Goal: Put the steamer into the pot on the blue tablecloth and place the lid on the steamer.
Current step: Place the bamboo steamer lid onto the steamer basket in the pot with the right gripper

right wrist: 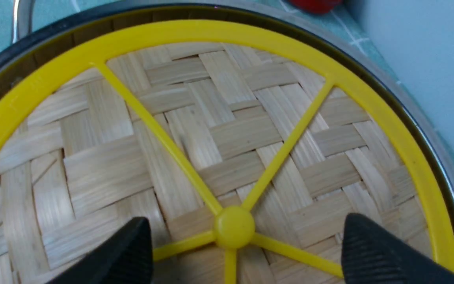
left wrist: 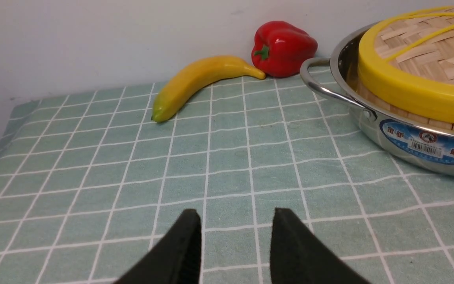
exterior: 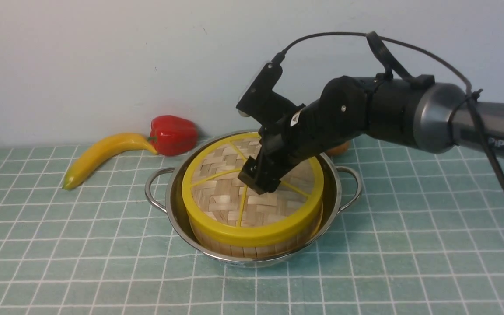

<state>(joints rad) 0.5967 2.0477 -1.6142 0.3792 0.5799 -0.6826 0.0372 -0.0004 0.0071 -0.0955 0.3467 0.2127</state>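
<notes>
The shiny pot stands on the blue tablecloth. Inside it sits the steamer; only its slatted wall shows. The woven lid with yellow rim and spokes lies flat on the steamer. My right gripper hovers just over the lid's middle. In the right wrist view it is open, with a finger on either side of the small yellow knob and holding nothing. My left gripper is open over bare cloth to the pot's left, apart from it.
A yellow banana and a red pepper lie at the back left near the wall. An orange object peeks out behind the right arm. The cloth's left edge shows in the left wrist view.
</notes>
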